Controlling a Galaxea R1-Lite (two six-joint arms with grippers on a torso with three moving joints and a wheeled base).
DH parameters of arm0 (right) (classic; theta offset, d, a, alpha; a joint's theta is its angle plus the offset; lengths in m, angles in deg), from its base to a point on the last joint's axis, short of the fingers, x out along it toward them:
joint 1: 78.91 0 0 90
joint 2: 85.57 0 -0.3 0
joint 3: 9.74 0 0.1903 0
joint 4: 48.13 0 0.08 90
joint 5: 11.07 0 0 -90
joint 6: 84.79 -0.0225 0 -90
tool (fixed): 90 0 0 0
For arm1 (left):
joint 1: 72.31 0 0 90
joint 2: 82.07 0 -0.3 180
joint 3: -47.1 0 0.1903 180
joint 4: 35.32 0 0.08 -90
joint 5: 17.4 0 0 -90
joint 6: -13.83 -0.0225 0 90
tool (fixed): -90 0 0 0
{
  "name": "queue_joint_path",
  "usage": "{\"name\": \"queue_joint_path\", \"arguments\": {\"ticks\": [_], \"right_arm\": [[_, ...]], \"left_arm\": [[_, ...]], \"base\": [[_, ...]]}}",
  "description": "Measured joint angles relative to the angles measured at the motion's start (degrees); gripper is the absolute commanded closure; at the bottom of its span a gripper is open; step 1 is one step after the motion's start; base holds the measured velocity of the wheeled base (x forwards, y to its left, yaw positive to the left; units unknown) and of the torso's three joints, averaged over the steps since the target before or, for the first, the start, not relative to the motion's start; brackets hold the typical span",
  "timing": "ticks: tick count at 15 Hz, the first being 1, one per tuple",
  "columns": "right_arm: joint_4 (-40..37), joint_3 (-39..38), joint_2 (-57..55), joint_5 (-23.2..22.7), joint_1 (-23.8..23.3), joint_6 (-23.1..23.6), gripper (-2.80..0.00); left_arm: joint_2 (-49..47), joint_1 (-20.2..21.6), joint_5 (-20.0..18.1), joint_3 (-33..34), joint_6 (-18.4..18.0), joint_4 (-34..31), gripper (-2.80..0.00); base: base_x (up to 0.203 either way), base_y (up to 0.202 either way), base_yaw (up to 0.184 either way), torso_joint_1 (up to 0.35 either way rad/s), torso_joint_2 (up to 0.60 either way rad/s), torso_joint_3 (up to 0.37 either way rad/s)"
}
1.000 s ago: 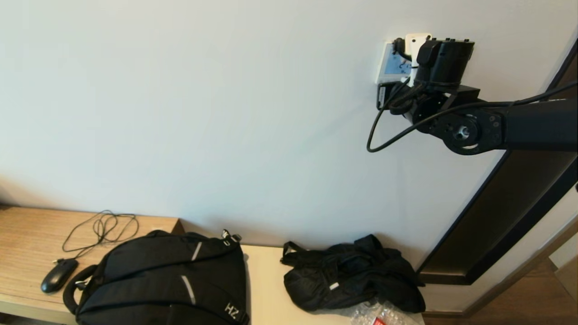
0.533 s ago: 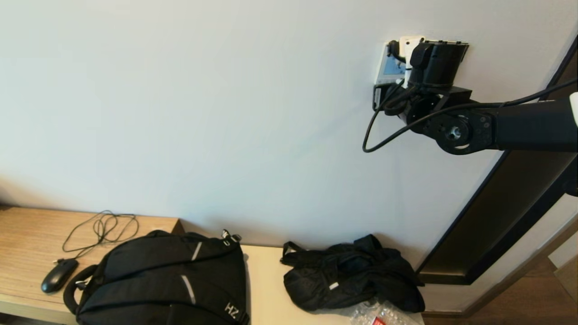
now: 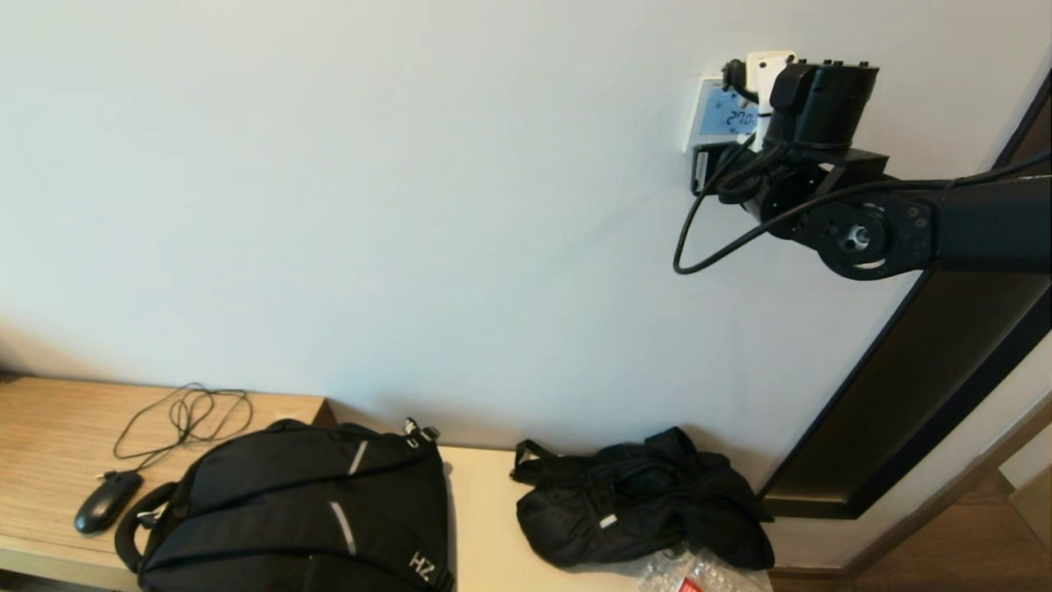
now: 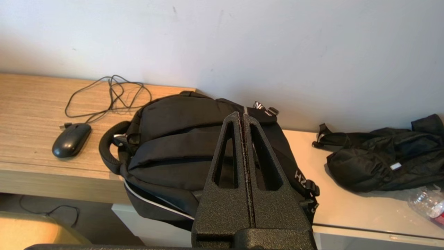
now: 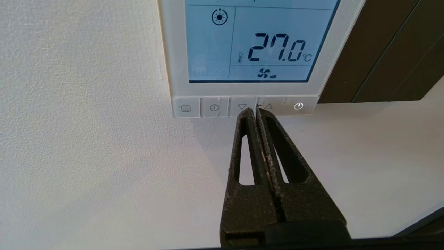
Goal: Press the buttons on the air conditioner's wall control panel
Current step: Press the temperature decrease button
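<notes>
The left claw, pressed closed on nothing, hangs idle over the black backpack on the bench, left of a crumpled black bag; neither bag's contents show. Far above, the air conditioner's wall control panel reads 27.0°C, and the right claw, closed into one blunt tip for poking, sits at the buttons, on the seam between the down and up arrows.

The right arm reaches in from the right side, held roughly level, with its wrist bent upward near the wall. The right tool has its two black fingers pressed flat together, tips pointing at the wall. The left tool hangs low, fingers likewise pressed together; its arm is seen only from its own wrist view.
</notes>
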State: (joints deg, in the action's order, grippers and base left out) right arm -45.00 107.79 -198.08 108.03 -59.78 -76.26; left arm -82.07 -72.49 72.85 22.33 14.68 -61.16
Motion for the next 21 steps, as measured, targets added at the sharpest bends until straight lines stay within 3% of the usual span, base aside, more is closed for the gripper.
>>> {"name": "queue_joint_path", "arguments": {"ticks": [12,21], "right_arm": [[-0.31,3.13,-2.98,0.0,-0.09,0.03,0.0],[-0.09,-1.06,0.91,0.09,0.71,0.03,0.0]], "left_arm": [[0.0,0.0,-0.01,0.0,0.0,-0.05,0.0],[0.0,0.0,-0.01,0.0,0.0,-0.05,0.0]], "base": [[0.0,0.0,0.0,0.0,0.0,0.0],[0.0,0.0,0.0,0.0,0.0,0.0]]}}
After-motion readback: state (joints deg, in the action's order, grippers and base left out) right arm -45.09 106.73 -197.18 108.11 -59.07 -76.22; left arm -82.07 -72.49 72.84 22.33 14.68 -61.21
